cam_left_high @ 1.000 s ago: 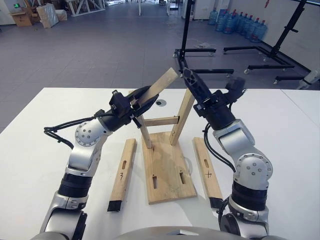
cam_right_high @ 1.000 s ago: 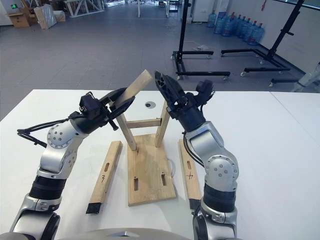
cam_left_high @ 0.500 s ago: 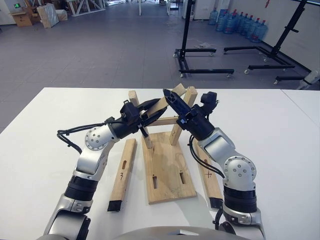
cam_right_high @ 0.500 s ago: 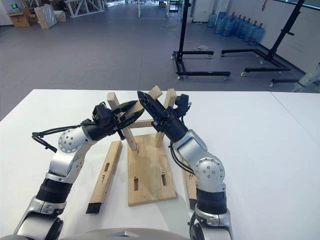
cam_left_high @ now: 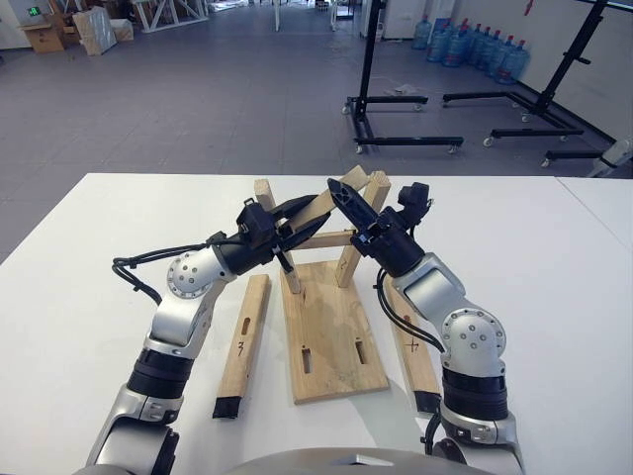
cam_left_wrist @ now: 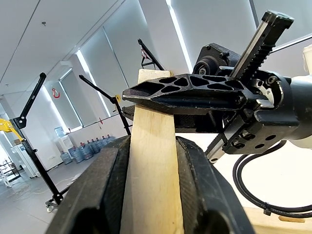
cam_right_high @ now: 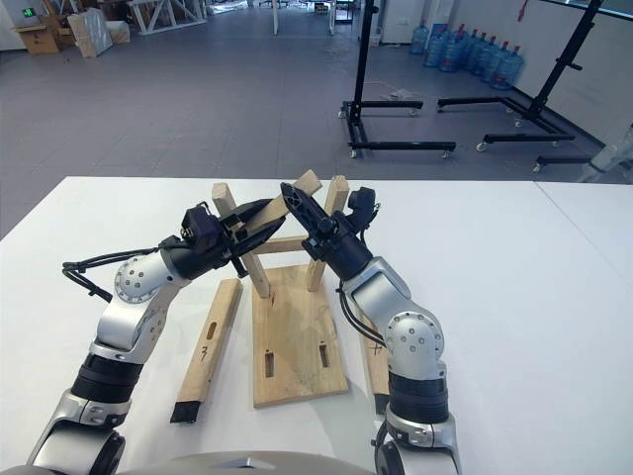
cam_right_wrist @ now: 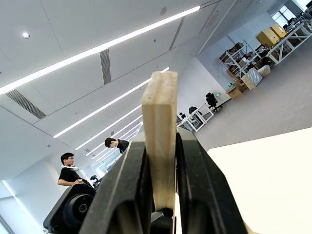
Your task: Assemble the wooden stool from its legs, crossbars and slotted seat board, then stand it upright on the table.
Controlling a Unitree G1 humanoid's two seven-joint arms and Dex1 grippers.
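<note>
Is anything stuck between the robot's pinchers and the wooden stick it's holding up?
Nothing visible is in the way. The left gripper and the right gripper are both shut right on the wooden stick, pressed against its sides. They hold it tilted near the tops of the two upright legs on the seat board.

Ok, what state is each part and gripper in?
Seat board: flat on table.
Standing legs: upright in the board, crossbar between them.
Loose legs: lying flat beside the board.
Loose bar: tilted, off the table.
Left gripper: shut on it.
Right gripper: shut on it.
</note>
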